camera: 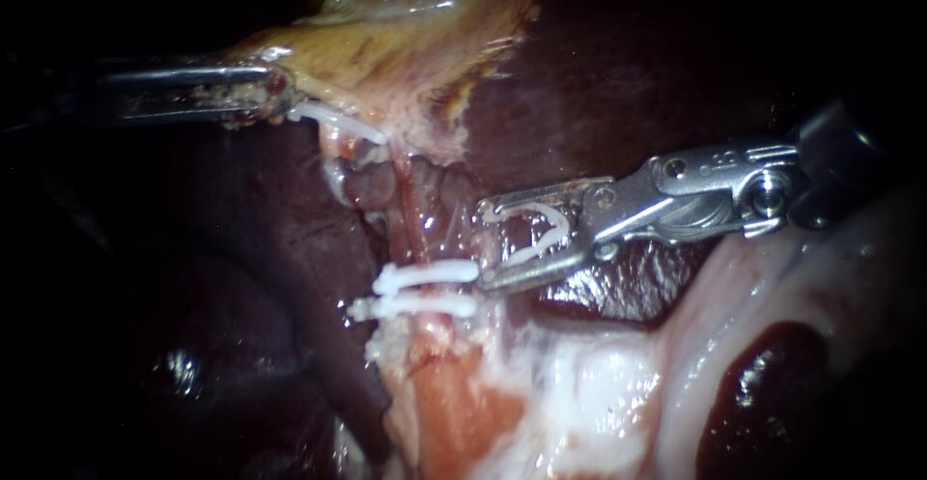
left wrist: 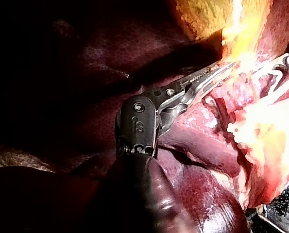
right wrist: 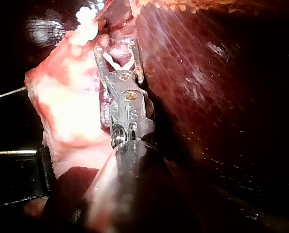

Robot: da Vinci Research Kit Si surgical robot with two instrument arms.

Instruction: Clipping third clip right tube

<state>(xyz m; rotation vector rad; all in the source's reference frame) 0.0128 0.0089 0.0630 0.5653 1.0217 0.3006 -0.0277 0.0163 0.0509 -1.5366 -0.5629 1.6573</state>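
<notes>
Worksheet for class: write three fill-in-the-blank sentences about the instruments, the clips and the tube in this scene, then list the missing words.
1. The white clip held between the right instrument's jaws is ____.
2. On the tube, next to the lower jaw, ____ closed clips lie side by side.
3. The left instrument's jaws grip the yellowish edge of the ____.
Missing words: open; two; gallbladder.

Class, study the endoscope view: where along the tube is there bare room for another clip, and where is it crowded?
Free: the bare stretch of tube between the upper clip and the two clips, beside the right tool holding its loaded clip. Crowded: at the paired clips and below, where pale tissue covers it.
</notes>
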